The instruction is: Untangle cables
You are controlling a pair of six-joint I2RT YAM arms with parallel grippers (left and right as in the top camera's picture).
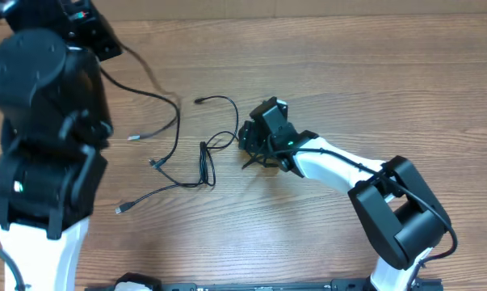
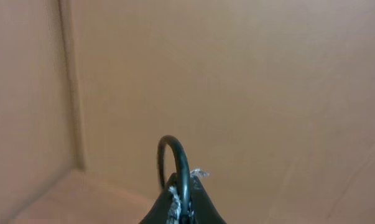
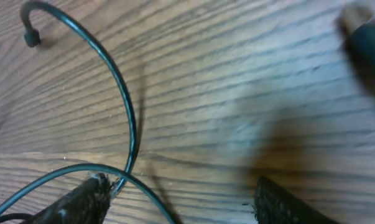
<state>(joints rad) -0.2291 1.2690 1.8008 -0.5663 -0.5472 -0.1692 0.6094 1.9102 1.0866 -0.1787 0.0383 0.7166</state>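
Observation:
Several thin black cables (image 1: pixel 205 162) lie as loose loops on the wooden table left of centre. One ends in a small black plug (image 1: pixel 199 101). My right gripper (image 1: pixel 249 139) sits low at the right end of these loops. In the right wrist view it (image 3: pixel 181 196) is open. A thin cable (image 3: pixel 122 93) curves past its left finger (image 3: pixel 81 199) and runs between the fingers. My left gripper (image 2: pixel 184 199) is raised and shut on a black cable loop (image 2: pixel 178 158). Overhead, that cable (image 1: pixel 158 97) runs from the left arm down to the table.
The bulky black left arm (image 1: pixel 45 121) covers the table's left side. The white right arm (image 1: pixel 340 170) reaches in from the bottom right. A silver-tipped plug (image 1: pixel 134 137) and another plug (image 1: pixel 119 210) lie near the left arm.

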